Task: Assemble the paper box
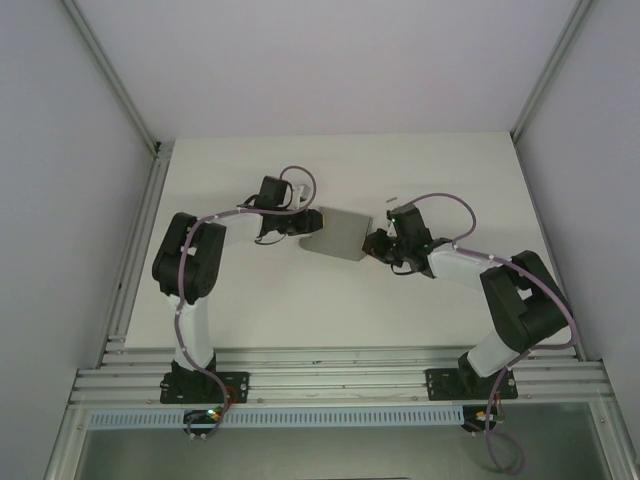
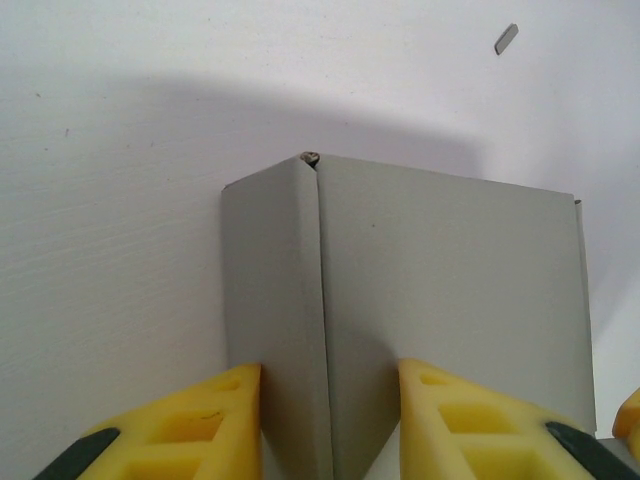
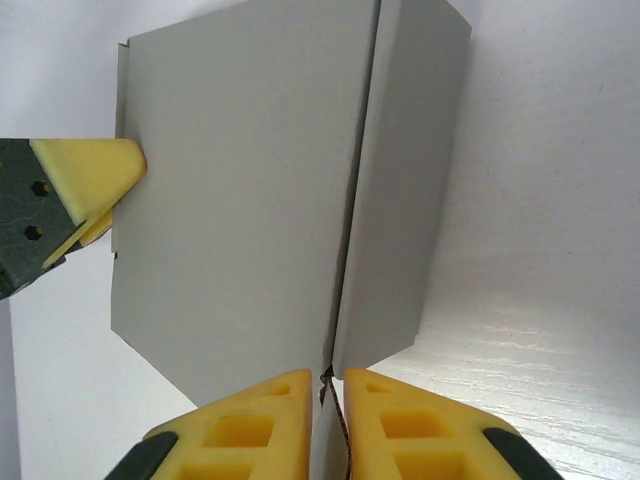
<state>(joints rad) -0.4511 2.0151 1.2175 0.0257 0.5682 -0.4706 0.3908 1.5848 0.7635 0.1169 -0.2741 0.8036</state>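
White table (image 1: 250, 310), grey walls, and the paper box (image 1: 338, 233) lies mid-table between the two arms. Left gripper (image 2: 330, 365) pinches across the folded ridge at one end; right gripper (image 3: 328, 375) is part open around the seam at the other. The danger now: uneven pulling or twisting could crease the thin card, spring the fold open, or slide a pad off that narrow edge.

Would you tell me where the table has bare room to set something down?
Free: the far strip between paper box and back wall, bar a grey scrap; the near middle, bordered by left arm, right arm and the rail. Crowded: the centre, where both arms reach to the box.
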